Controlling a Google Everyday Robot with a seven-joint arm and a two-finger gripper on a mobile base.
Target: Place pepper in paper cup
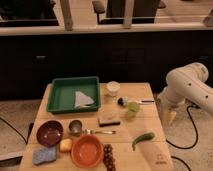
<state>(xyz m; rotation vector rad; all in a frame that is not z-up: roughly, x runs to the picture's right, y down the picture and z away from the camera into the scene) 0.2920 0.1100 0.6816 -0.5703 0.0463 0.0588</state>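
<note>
Pepper point(142, 139) = the job; scene first, big to small. Wooden table point(125, 156) fills the middle of the camera view. White robot arm point(187, 85) is off the table's R edge, bent downward. The gripper point(170, 116) hangs at its end, just beside that edge, pointing down. It's not on the pepper, and I can't tell if it's set wide or narrow.

Green tray point(75, 79) sits back-L w/ a pale scrap in it. Orange bowl point(87, 150) and maroon bowl point(49, 132) are front-L. Paper cup point(113, 88) stands upright at the back, just R of the tray, mouth up. Pale green cup point(132, 108) is btwn it and the pepper. The pepper lies flat, front-R on the table, angled, well apart from the paper cup, w/ nothing touching it.

Handling, my guess: light, fairly stiff, and the glossy skin is prob slippery. It's curved, so it may roll or pivot under a pinch. Best hold is across the thicker mid-section, pinch square to its length, not at the thin tip. It prob won't lie flat in the cup, so drop it end-first or it may rest across the rim.
</note>
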